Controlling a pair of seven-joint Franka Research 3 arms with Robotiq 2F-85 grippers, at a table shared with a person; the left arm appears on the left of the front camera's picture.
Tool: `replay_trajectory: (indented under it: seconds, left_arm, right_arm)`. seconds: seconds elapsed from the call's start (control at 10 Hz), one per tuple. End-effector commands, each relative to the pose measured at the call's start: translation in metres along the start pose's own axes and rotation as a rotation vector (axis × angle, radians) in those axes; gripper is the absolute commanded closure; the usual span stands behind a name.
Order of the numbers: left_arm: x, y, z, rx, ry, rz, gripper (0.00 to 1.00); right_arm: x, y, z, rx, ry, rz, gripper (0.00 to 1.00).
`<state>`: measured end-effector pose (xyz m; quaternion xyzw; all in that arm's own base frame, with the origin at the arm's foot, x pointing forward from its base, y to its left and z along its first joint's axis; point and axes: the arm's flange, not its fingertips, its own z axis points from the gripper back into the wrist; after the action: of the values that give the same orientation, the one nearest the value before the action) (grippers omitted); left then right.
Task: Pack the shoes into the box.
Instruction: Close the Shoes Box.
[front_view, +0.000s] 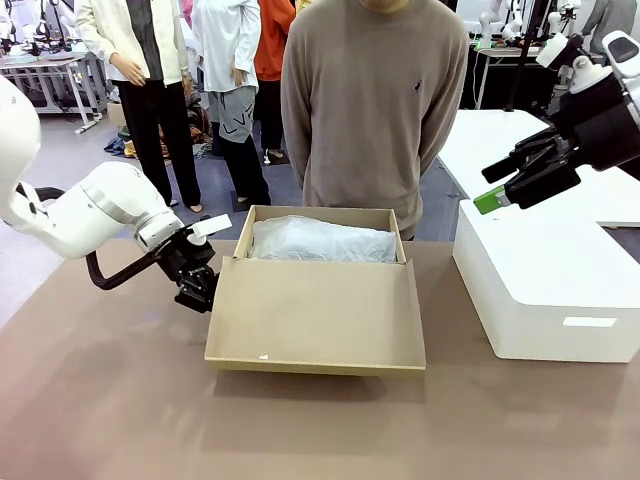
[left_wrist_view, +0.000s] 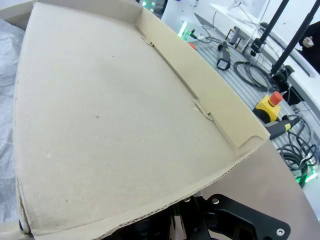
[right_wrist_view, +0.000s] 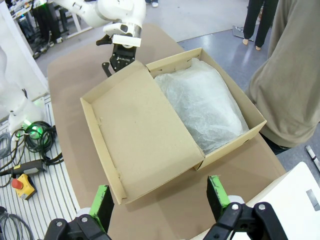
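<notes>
The tan cardboard box (front_view: 322, 213) stands open at the middle of the table, lined with white tissue paper (front_view: 320, 242) that bulges up inside it. The shoes are hidden. Its hinged lid (front_view: 315, 315) tilts out toward me, with its front edge off the table. My left gripper (front_view: 199, 288) is shut on the lid's left edge near the hinge, as the right wrist view also shows (right_wrist_view: 116, 66). The lid's inside (left_wrist_view: 110, 115) hides those fingers in the left wrist view. My right gripper (front_view: 497, 200) hangs open, high at the right, with its green pads (right_wrist_view: 216, 190) to the right of the lid.
A larger white box (front_view: 545, 285) sits on the table to the right of the cardboard box. A person in a beige sweater (front_view: 370, 100) stands right behind the box. Cables and an emergency stop button (left_wrist_view: 272, 100) lie off the table's near side.
</notes>
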<state>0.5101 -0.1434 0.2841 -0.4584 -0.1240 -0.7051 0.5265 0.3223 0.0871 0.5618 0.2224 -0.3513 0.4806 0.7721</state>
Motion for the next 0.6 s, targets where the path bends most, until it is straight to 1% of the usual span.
replay_trajectory:
  seconds: [0.0, 0.2, 0.5]
  left_arm:
    - [0.01, -0.016, 0.005, -0.007, -0.013, 0.032, 1.0]
    - [0.017, -0.028, 0.005, -0.009, -0.021, 0.053, 1.0]
    - [0.026, -0.04, 0.006, -0.016, -0.068, 0.056, 1.0]
  right_arm:
    - [0.002, -0.004, -0.001, 0.016, -0.028, 0.019, 0.0]
    - [0.002, -0.004, -0.001, 0.016, -0.028, 0.019, 0.0]
    - [0.002, -0.004, -0.001, 0.016, -0.028, 0.019, 0.0]
